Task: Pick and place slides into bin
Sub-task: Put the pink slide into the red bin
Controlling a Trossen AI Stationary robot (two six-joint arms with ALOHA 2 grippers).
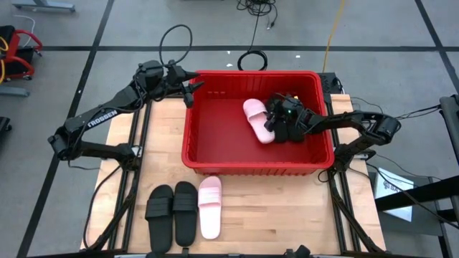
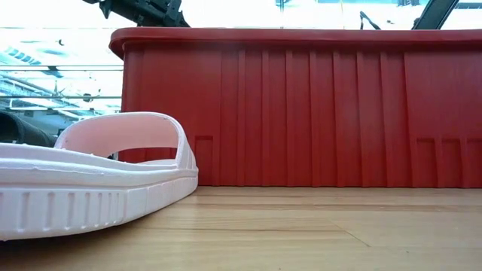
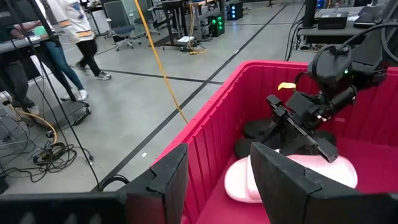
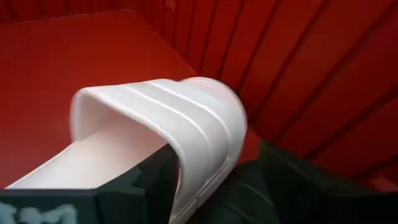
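Inside the large red ribbed plastic bin (image 1: 215, 154), toward two o'clock on the table as viewed from above, the right gripper (image 1: 276, 123) is seen low over a pale pink wide-strapped slide (image 1: 256, 118). Its dark fingers (image 4: 155, 180) are spread on either side of the strap rather than pinching it, so the slide appears just set down and let go (a judgement from the open fingers). Dark shapes lie beside it under the arm, probably black slides, though this cannot be told for certain.

The left gripper (image 1: 192, 89) hangs at the bin's rim near eleven o'clock, its fingers (image 3: 168, 180) held apart and holding nothing, seemingly parked clear of the working arm.

At seven o'clock, outside the bin on the pale wooden table (image 1: 287, 215), three slides wait side by side: two black (image 1: 172, 210) and one pale pink (image 1: 209, 205), likely laid there within reach for later picks.
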